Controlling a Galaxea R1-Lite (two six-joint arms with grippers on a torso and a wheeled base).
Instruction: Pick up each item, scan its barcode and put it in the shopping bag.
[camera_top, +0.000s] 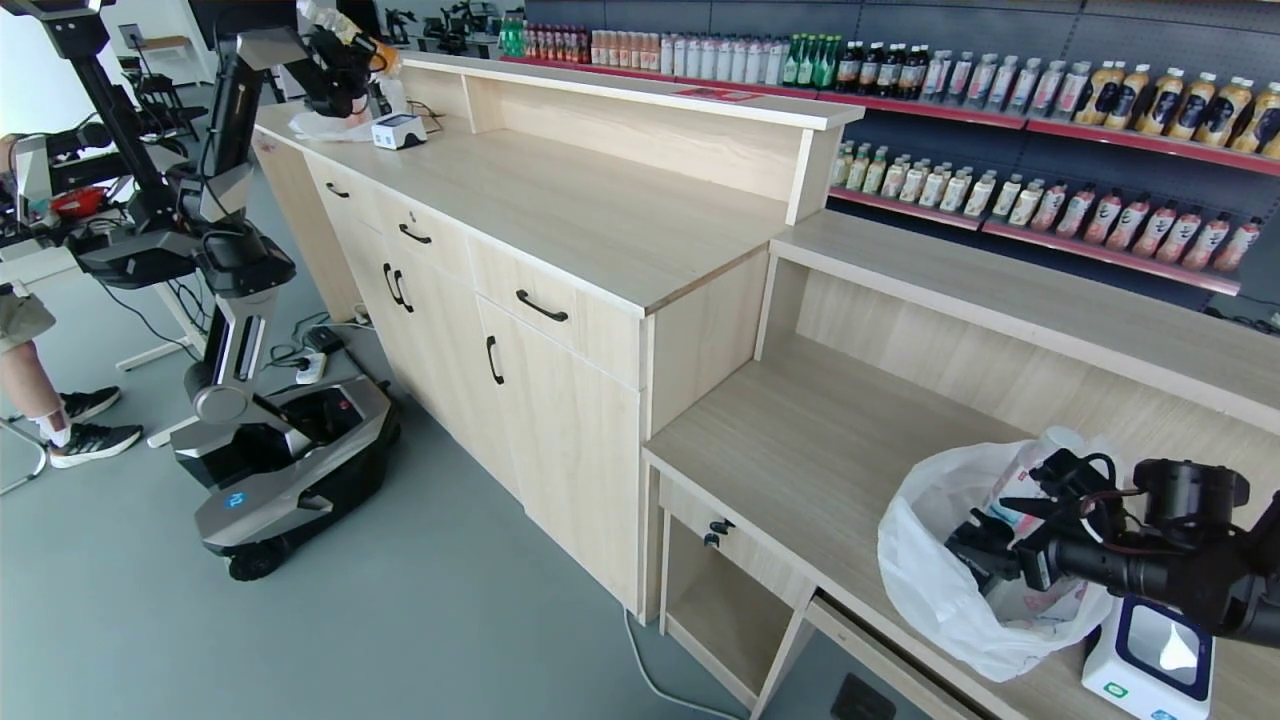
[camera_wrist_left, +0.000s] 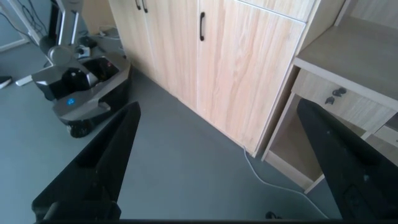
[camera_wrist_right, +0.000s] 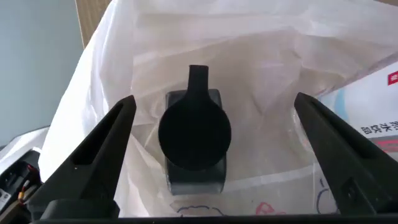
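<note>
A white plastic shopping bag (camera_top: 930, 590) stands on the low counter (camera_top: 800, 450) at the front right. My right gripper (camera_top: 985, 560) is at its mouth, pointing in. In the right wrist view this gripper (camera_wrist_right: 214, 106) is open, and a dark item with a round black top (camera_wrist_right: 194, 140) lies in the bag (camera_wrist_right: 249, 50) beyond the fingers, untouched. A clear bottle with a printed white label (camera_wrist_right: 373, 118) also rests in the bag. The white barcode scanner (camera_top: 1150, 650) stands just right of the bag. My left gripper (camera_wrist_left: 217, 109) hangs open and empty over the grey floor beside the cabinet.
A raised wooden ledge (camera_top: 1050, 330) runs behind the bag, and a taller counter (camera_top: 560, 200) adjoins on the left. Another robot (camera_top: 240, 300) works at that counter's far end with its own bag and scanner (camera_top: 398, 130). Bottle shelves (camera_top: 1000, 90) line the back wall.
</note>
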